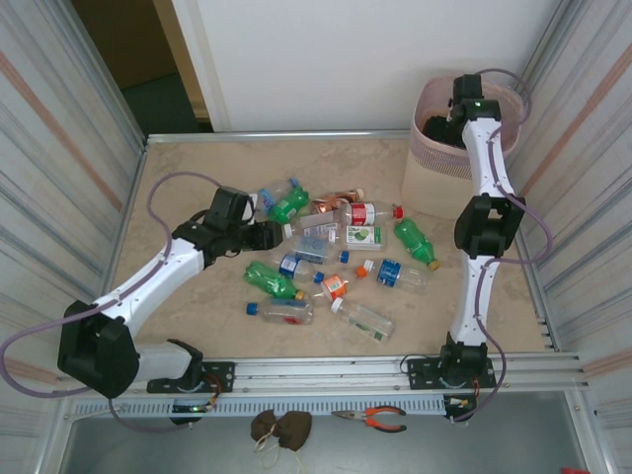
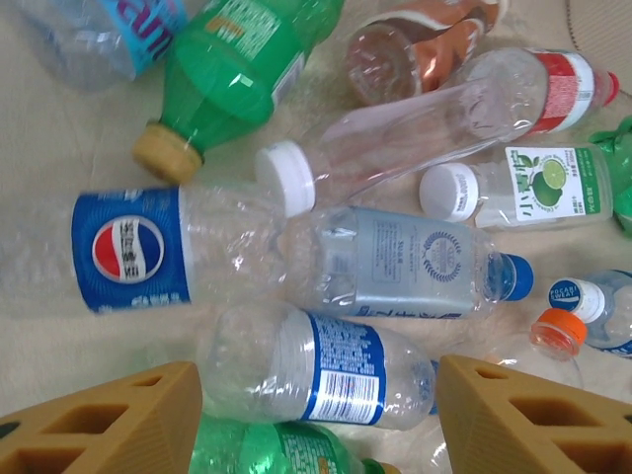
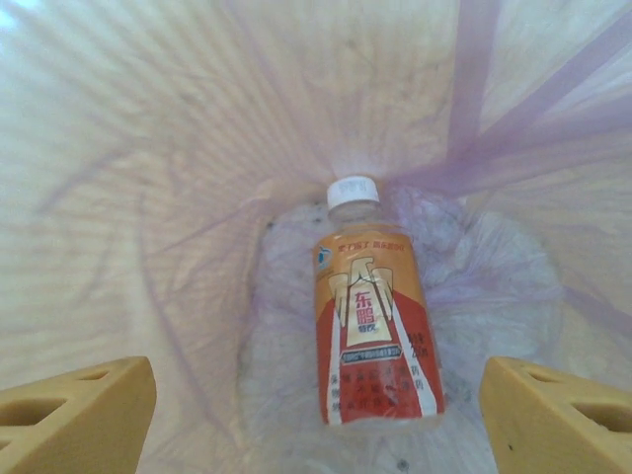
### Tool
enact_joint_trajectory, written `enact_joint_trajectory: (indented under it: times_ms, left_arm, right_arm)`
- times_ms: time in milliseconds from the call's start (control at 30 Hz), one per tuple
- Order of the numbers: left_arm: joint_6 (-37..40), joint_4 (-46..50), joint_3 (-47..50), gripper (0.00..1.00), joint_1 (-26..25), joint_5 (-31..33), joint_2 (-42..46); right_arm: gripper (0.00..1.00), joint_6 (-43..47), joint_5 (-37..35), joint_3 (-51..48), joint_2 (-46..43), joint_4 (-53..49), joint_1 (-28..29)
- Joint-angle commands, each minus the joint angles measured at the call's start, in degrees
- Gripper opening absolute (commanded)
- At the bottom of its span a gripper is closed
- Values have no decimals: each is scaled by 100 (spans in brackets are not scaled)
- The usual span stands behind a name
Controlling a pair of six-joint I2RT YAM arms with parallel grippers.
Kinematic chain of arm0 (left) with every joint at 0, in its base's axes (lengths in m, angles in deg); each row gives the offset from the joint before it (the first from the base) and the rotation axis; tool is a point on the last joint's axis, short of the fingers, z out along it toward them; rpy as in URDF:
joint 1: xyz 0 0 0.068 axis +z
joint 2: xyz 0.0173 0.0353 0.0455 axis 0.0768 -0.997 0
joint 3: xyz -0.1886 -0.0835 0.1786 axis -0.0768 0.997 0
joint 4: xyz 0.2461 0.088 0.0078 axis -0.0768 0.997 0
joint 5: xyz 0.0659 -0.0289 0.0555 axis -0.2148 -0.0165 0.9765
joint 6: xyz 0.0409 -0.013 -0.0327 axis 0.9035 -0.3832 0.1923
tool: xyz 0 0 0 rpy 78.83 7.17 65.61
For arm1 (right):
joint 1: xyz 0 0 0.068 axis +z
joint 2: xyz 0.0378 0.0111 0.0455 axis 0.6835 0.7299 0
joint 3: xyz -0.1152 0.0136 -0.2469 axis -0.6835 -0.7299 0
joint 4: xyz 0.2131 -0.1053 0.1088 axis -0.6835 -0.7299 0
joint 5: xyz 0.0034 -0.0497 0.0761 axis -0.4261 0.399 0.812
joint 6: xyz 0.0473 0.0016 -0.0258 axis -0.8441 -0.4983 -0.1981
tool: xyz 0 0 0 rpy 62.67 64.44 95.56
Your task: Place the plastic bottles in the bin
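near the arms, the left gripper [image 2: 318, 367] hung half spread over the plastic bottles [image 1: 326, 262] scattered on the table [image 1: 183, 173], seemingly gripping none. farther back, the right gripper [image 3: 318, 367] stood wide apart inside the bin [image 1: 427, 158], empty, an orange-labelled bottle [image 3: 375, 341] lying on the pink liner [image 3: 197, 197] below.

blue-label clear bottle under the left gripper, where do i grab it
Grip the blue-label bottle mid-label, from straight above. It lies on its side, lengthwise across the gap of the open left gripper, so a quarter wrist turn probably helps.
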Motion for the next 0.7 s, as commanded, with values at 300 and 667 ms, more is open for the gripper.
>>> enact_joint_trajectory:
  times_ms: [300,667]
  left_arm:
    - [-3768,563,1235,44,954,-821,814]
    - [-5857,1217,2004,47,886,-1330,1469]
  right_arm:
    - [82,73,-254,-256,-1430,7,415]
    - [82,208,-575,-548,-2047,43,746]
